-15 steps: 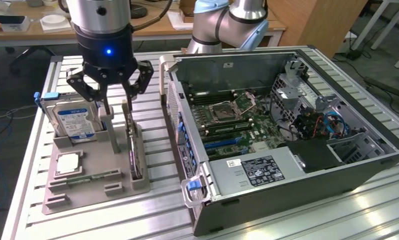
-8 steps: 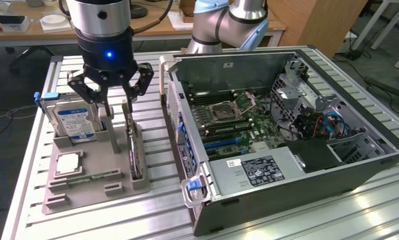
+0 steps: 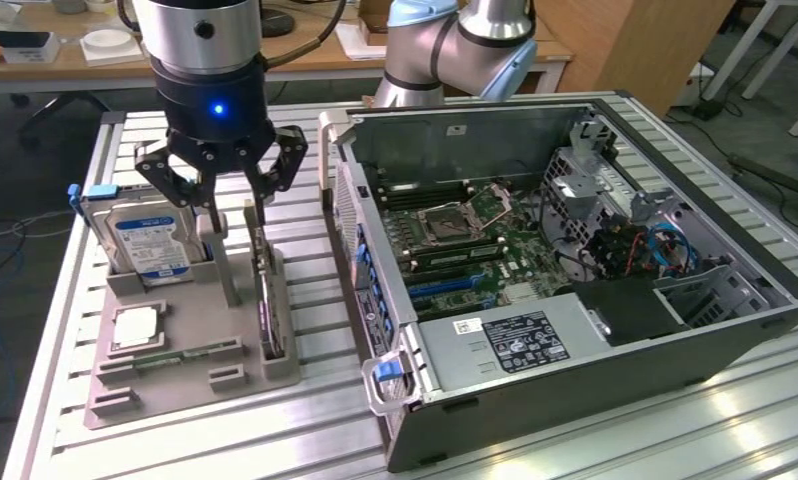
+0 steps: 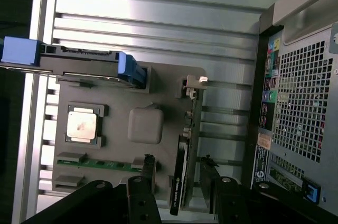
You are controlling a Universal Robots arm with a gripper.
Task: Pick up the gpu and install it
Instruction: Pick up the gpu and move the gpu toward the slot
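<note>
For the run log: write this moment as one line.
gripper: open, over gpu | gpu: on edge in tray, unheld | case: open

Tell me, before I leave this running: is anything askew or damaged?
Nothing stands out. The thin dark gpu card stands on edge in its slot of the grey plastic tray, the silver hard drive sits upright, the square silver CPU chip lies flat in its recess.

Even room light fell from above. Glare streaked the slatted table beside the computer case; the case's interior sat shadowed. A blue lamp glowed on the gripper.
</note>
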